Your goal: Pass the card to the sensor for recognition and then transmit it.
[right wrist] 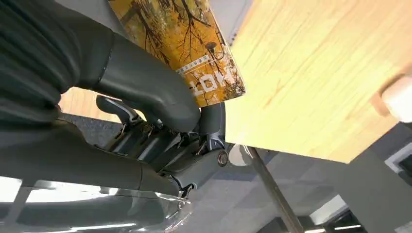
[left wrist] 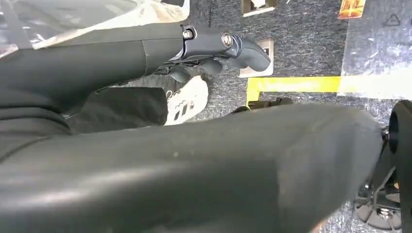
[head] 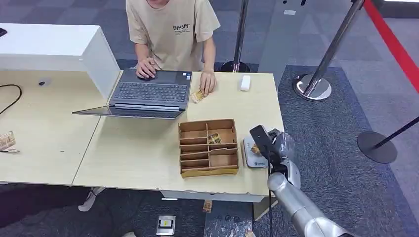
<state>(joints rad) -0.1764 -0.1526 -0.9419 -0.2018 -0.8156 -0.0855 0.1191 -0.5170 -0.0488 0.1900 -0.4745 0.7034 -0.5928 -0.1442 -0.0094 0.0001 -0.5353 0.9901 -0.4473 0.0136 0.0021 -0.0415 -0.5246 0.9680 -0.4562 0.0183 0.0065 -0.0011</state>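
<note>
Card (right wrist: 189,53): orange-yellow print of autumn trees, dark branches, pale band with lettering near one end. Pinched between thick grey thumb and darker fingers of right hand (head: 269,143), tilted, one corner sticking out past thumb. Held just above sensor (head: 253,157).

Sensor: small flat white-grey pad with small blue marking on near face, lying at right edge of bench (head: 138,158), just beside wooden compartment tray.
</note>
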